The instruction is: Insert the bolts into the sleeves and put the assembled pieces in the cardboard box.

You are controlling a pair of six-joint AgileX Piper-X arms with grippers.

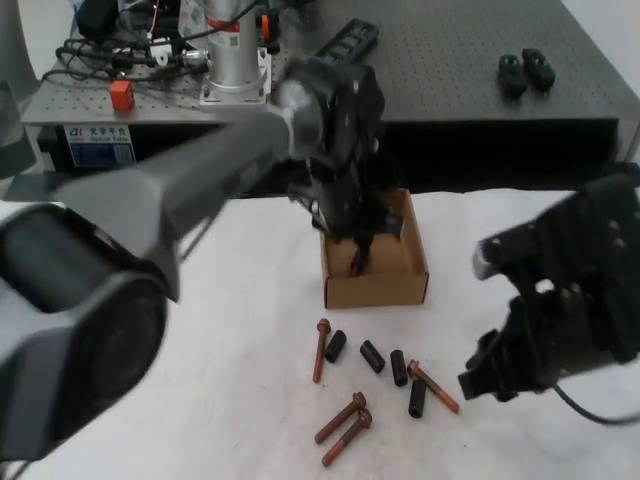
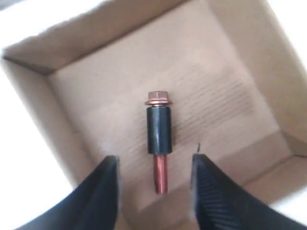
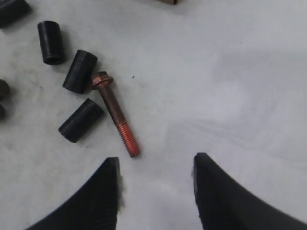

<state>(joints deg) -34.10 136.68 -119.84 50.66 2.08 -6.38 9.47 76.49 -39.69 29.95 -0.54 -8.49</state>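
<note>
Closest to the high camera looms the grey left arm (image 1: 150, 200), which stretches forward across the white sheet (image 1: 200, 340) covering the bench. Behind the sheet lies a black perforated plate (image 1: 450, 50), with tangled cables (image 1: 110, 50) and an orange block (image 1: 121, 94) at its far left.

The left gripper (image 2: 154, 159) hangs over the open cardboard box (image 2: 72, 43), jaws spread apart and holding nothing. On the box floor lies the assembled piece (image 2: 159, 129), a copper-coloured bolt seated in a black sleeve. Its long axis runs along the gap between the fingers, hex head away from the gripper and threaded end toward it. In the high view the arm's wrist hides much of the box's inside.

On the sheet in front of the box, four loose bolts (image 1: 320, 350) and four loose sleeves (image 1: 373, 356) lie scattered. The right gripper (image 3: 156, 160) hovers above the sheet near them, jaws likewise apart and empty. One bolt (image 3: 116, 112) lies before it, head just beside a sleeve (image 3: 80, 71) and threads toward the fingers, with a second sleeve (image 3: 81, 120) alongside its shank.
</note>
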